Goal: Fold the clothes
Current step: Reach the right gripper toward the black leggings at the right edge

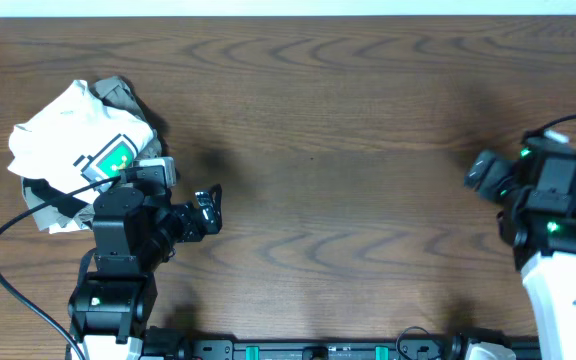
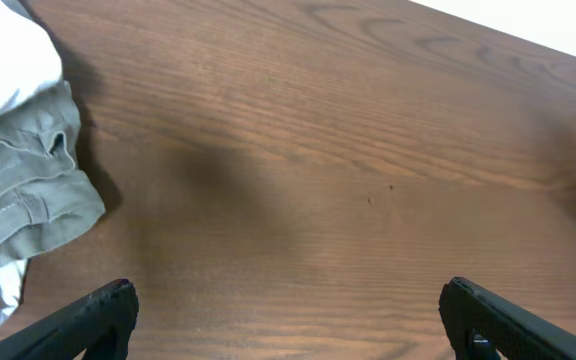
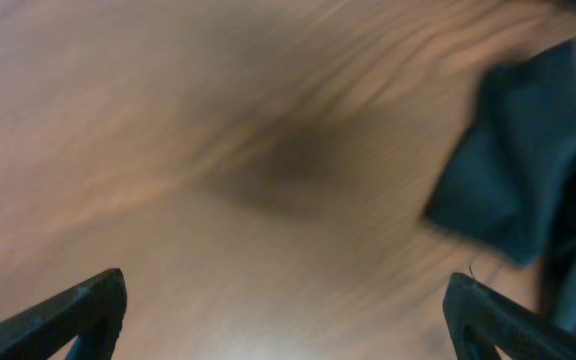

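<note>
The left gripper [image 2: 288, 297] hung over the bare table [image 2: 348, 150], jaws wide apart and holding nothing. Just ahead and to its left lay the olive-khaki garment [image 2: 28, 195], crumpled against the white T-shirt [image 2: 8, 60]; the frame edge cut both off. The right gripper [image 3: 286, 288] was spread equally wide and empty. Ahead and to its right lay the black pants [image 3: 523, 170], untouched, too blurred to show folds or waistband and cut off at the frame. Overhead, only a dark corner showed beyond the right arm [image 1: 558, 250].
</note>
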### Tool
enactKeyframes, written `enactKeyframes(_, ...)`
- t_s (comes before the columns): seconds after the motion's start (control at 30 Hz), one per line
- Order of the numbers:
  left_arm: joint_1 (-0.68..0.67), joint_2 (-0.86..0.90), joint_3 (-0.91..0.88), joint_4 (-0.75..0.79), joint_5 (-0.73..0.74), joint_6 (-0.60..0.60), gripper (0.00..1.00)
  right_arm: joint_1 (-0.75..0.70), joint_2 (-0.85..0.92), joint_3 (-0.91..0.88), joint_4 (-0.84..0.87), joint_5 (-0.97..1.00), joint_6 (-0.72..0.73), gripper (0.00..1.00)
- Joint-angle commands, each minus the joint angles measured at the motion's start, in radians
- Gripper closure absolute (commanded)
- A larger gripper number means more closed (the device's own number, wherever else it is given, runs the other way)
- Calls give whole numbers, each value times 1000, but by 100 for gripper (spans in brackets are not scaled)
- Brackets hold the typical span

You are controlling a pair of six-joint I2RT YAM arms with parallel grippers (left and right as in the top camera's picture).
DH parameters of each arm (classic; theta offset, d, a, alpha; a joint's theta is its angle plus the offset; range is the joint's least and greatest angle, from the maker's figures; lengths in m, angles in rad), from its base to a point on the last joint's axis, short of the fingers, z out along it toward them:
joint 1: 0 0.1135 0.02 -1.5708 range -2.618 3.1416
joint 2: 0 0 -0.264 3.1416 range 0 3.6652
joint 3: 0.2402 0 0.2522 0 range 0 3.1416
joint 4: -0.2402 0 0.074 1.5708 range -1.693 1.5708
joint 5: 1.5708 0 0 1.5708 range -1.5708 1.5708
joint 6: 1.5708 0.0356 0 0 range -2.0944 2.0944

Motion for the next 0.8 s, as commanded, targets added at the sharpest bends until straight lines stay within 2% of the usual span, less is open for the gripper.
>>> enactKeyframes(0.0,3,11,21,2,15,-6,2,-85,99,11,59,72,-19,2)
enactKeyframes(0.27,3,68,21,2,15,-6,2,-211,366,11,186,66,-57,6)
enactKeyframes(0.4,3,106,21,2,15,-6,2,-272,451,11,261,-1,-92,13)
enactKeyframes(0.67,3,161,21,2,16,-6,2,-329,608,11,295,-6,-91,11)
enactKeyframes(0.77,3,163,21,2,16,-6,2,-351,653,11,296,-6,-90,16)
